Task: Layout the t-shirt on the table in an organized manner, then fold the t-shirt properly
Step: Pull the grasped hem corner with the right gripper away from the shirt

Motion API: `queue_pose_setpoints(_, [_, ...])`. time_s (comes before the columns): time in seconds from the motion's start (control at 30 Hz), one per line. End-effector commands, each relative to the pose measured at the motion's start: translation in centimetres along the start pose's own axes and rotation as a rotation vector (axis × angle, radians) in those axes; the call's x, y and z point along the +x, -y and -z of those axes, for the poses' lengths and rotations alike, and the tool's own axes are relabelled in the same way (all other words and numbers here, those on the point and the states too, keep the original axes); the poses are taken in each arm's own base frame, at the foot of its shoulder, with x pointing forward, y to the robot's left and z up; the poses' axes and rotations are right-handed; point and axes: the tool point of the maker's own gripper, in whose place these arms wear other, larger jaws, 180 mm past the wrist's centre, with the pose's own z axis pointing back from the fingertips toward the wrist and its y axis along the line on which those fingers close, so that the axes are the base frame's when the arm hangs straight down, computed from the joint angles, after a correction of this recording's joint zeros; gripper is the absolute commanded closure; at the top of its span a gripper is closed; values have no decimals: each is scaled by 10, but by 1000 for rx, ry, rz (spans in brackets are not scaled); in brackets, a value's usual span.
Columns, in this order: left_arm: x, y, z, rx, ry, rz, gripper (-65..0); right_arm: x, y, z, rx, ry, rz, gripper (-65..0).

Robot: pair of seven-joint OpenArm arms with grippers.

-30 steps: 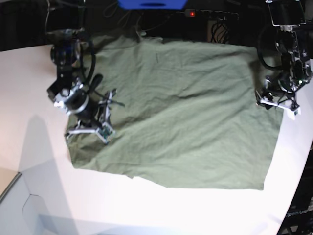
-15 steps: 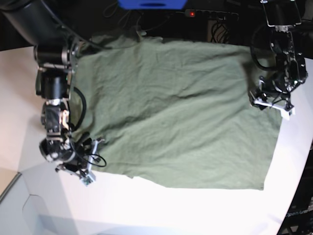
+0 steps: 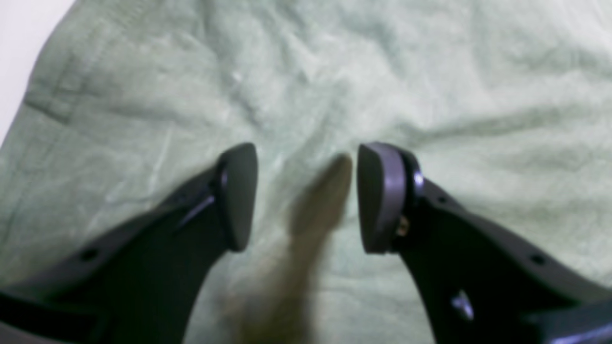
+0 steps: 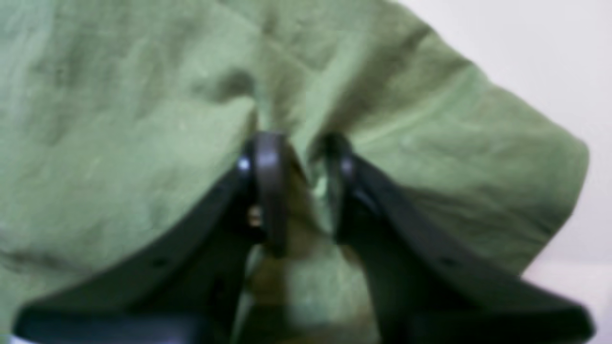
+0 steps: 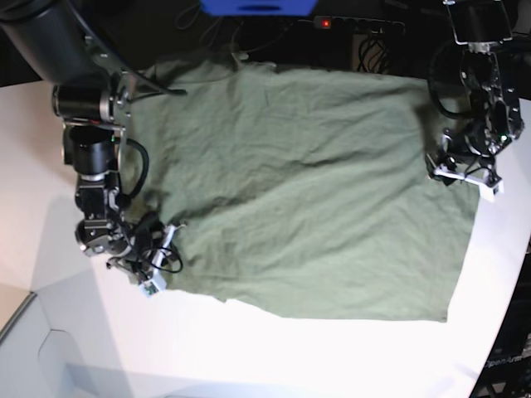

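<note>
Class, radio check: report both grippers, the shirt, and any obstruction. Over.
Left gripper open above the t-shirt, holding nothing. Right gripper pinching a fold at its edge. Shirt spread on the table. No obstruction seen.

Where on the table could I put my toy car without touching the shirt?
Bare white table runs along the front, below the t-shirt's bottom edge, and down the left side beyond the right claw. The right edge by the left claw is tight; the shirt fills the middle.
</note>
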Motion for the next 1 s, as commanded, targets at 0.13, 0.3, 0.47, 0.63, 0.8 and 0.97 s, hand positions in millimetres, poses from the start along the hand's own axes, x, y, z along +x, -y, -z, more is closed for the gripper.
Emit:
queue_pose_setpoints(0.13, [20,0,-5,4,48,16,-329,-76,-15,-6,15,-263,-33,-66])
queue_pose_setpoints(0.3, [27,-5,-8,9,67,-2,-329,-86,-16,-43,-94,-279,-135,-64])
queue_pose_setpoints(0.47, [35,-13,-13,16,90,-39,-329,-54,-51,-83,-154,-145,-311,-61])
queue_pose_setpoints(0.63, [36,-16,-12,24,93,-38,-329,-14,-71,-123,-211,1,-402,-61])
queue_pose_setpoints(0.8, [33,-15,-11,23,87,-43,-329,7,-74,-128,-230,58,-394,-61])
queue_pose_setpoints(0.97, [32,-15,-11,21,86,-45,-329,11,-69,-129,-242,58,-398,-69])
